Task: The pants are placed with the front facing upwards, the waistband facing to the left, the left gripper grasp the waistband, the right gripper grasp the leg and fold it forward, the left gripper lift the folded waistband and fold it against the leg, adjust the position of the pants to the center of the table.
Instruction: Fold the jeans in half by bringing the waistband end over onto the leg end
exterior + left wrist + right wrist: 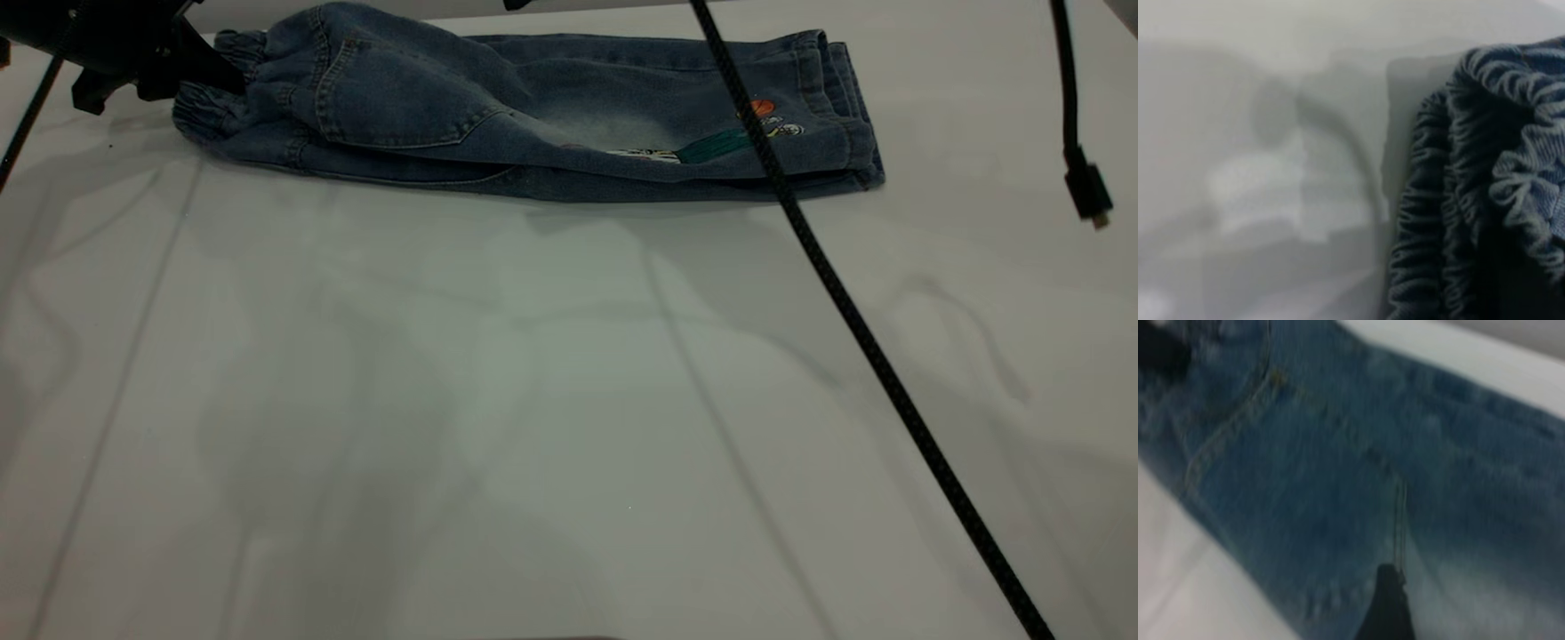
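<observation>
We see the pants (533, 116) folded lengthwise on the table (533, 427), waistband (213, 98) right at the left pincer (191, 76); can't tell its grip. Denim's soft, floppy w/ some weight: take the thick ruched band. Right pincer's tip seen over the pants.

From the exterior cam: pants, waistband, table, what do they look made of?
Pants: blue denim, matte, faded pale patch, visible seams and pocket stitching. Waistband: same denim gathered into tight ruching, probably elastic inside. Table: smooth white-grey surface with soft sheen and faint reflections, likely laminate or coated board; can't confirm.
</observation>
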{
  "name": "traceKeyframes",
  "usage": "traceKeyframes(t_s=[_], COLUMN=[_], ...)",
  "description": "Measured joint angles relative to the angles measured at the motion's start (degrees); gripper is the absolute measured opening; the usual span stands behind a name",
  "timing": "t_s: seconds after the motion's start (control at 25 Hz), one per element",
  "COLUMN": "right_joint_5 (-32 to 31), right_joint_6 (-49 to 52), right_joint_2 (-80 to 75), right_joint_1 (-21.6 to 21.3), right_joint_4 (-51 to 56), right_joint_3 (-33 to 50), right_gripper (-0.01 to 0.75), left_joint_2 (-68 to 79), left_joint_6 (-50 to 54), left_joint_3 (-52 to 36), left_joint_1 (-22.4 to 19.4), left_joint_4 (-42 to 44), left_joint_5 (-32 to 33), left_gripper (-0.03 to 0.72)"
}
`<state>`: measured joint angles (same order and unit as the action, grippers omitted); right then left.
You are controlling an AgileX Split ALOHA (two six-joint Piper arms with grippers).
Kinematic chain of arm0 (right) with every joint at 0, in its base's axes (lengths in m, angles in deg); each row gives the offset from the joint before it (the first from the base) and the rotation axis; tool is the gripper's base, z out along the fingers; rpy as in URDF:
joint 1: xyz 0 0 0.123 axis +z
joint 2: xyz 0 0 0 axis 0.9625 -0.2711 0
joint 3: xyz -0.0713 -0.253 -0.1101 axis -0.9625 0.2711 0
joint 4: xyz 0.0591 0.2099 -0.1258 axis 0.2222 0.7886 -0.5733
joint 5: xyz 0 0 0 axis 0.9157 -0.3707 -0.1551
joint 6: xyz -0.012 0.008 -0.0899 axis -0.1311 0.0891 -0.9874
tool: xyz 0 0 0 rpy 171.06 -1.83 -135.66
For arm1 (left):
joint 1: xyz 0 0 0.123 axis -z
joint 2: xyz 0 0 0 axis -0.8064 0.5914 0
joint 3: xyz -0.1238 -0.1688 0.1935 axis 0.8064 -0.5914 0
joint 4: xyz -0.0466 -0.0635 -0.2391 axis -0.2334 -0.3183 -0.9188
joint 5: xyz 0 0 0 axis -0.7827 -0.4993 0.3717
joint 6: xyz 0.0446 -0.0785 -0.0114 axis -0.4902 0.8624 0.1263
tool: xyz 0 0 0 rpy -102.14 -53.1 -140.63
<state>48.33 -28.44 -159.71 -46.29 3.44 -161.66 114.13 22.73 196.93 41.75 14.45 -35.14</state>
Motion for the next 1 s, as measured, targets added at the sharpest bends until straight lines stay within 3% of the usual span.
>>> traceKeyframes(t_s=[0.2,0.64,1.0], right_joint_5=[5.11,4.28,1.96], right_joint_6=[-0.33,-0.48,-0.53], right_joint_2=[-5.03,-12.44,-12.38], right_joint_1=[0.00,0.19,7.06], right_joint_4=[0.73,3.70,5.76], right_joint_3=[-0.06,-0.19,-0.64], right_gripper=[0.531,0.531,0.501], left_joint_2=[-1.06,-9.97,-15.61], left_joint_6=[0.00,-4.20,-5.34], left_joint_3=[0.00,0.00,0.00], left_joint_1=[0.00,0.29,3.34], left_joint_4=[0.00,0.24,0.45], left_joint_5=[1.99,9.66,14.45], left_gripper=[0.027,0.027,0.027])
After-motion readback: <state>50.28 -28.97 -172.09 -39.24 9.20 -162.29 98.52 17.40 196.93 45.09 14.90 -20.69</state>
